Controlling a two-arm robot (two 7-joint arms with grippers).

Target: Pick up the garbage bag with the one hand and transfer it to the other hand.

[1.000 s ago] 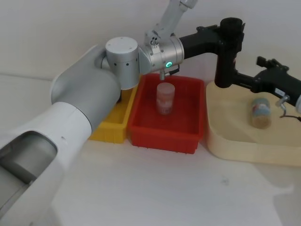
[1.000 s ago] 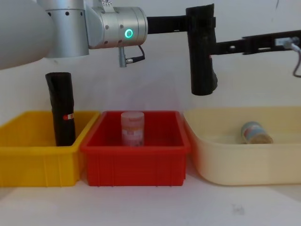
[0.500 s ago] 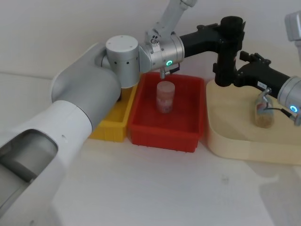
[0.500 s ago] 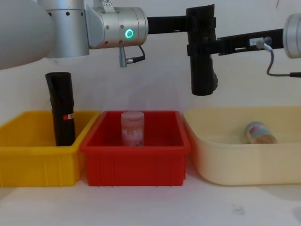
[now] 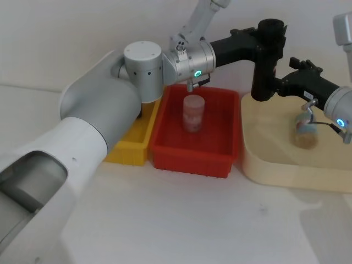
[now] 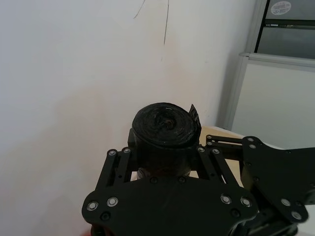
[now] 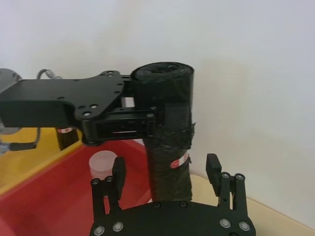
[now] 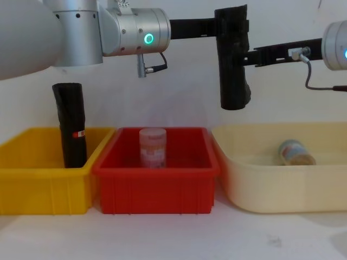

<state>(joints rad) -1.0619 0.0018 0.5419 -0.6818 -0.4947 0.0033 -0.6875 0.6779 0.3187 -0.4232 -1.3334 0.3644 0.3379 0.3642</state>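
Note:
The garbage bag (image 8: pixel 233 70), a black roll with a bulging lower end, hangs upright in the air above the gap between the red bin and the beige tray. My left gripper (image 8: pixel 230 27), on the green-ringed wrist, is shut on its upper part (image 6: pixel 165 130). My right gripper (image 8: pixel 250 54), on the blue-ringed wrist, reaches in from the right at the roll's middle. In the right wrist view its fingers (image 7: pixel 212 169) stand open on either side of the bag (image 7: pixel 170 147), clear of it. The head view shows the bag (image 5: pixel 265 66) with the right gripper (image 5: pixel 278 83) just beside it.
A yellow bin (image 8: pixel 32 179) holds another black roll (image 8: pixel 70 124) with a red-white label. The red bin (image 8: pixel 157 187) holds an upright clear jar (image 8: pixel 153 147). A jar (image 8: pixel 295 153) lies in the beige tray (image 8: pixel 271 189). A white wall is close behind.
My right arm came in from the right toward the bag's middle. The left gripper and the bag have stayed still.

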